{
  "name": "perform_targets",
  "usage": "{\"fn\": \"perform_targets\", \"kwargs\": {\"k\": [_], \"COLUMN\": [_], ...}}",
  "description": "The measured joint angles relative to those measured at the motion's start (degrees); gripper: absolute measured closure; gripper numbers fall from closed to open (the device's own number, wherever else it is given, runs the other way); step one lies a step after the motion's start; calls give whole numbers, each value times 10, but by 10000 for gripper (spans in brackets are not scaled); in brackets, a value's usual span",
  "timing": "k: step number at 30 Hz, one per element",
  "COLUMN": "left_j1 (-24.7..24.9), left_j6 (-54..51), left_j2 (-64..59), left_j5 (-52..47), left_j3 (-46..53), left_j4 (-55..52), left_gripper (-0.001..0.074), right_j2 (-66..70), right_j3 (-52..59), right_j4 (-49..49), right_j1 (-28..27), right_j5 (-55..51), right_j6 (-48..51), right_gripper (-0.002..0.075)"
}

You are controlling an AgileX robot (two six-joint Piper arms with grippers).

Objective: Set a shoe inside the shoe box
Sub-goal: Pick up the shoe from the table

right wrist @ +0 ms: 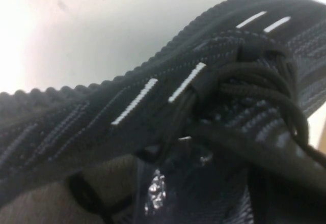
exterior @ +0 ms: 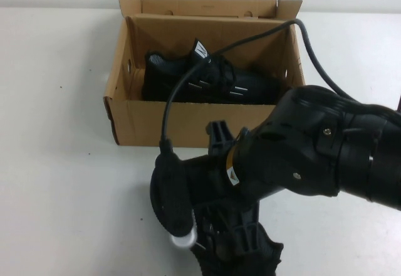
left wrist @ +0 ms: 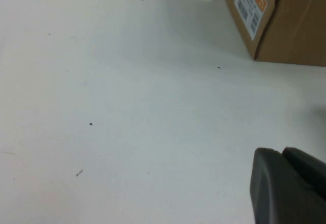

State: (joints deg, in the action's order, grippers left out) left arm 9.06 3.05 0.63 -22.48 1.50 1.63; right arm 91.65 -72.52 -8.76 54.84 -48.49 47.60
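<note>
Cardboard shoe box (exterior: 188,122) sits open on the white counter (exterior: 56,182) in the high view, flaps up, with a black shoe (exterior: 207,78) lying inside it on its floor, white stripes on its side. In front of the box the right arm fills the near part of the view, bent down toward the counter; its right gripper (exterior: 235,251) is low at the near edge, seemingly around a second black shoe, though whether its fingers are spread or pressed together cannot be told. A black cable (exterior: 250,41) loops from the arm over the box.

Seen from the left wrist, the left gripper (left wrist: 288,186) shows only as a dark corner above bare counter, its state impossible to tell, with a box corner bearing an orange label (left wrist: 249,5) well apart.

From the right wrist, a black knit shoe (right wrist: 168,112) with white dashes and black laces (right wrist: 254,96) fills the view.
</note>
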Motion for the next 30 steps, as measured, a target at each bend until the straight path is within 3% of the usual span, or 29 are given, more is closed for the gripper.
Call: {"fn": "perform_targets", "kwargs": {"k": [8, 17, 22, 30], "left_j1": [0, 0, 0, 0], "left_j6": [0, 0, 0, 0], "left_j2": [0, 0, 0, 0], "left_j5": [0, 0, 0, 0], "left_j3": [0, 0, 0, 0], "left_j4": [0, 0, 0, 0], "left_gripper": [738, 738, 738, 738], "right_j2": [0, 0, -26, -72], "right_j3": [0, 0, 0, 0], "right_j4": [-15, -45, -53, -97], "right_j1": [-1, -1, -1, 1], "right_j5": [-3, -29, -25, -29], "right_j6": [-195, -230, -179, 24], "right_gripper": [724, 724, 724, 724]}}
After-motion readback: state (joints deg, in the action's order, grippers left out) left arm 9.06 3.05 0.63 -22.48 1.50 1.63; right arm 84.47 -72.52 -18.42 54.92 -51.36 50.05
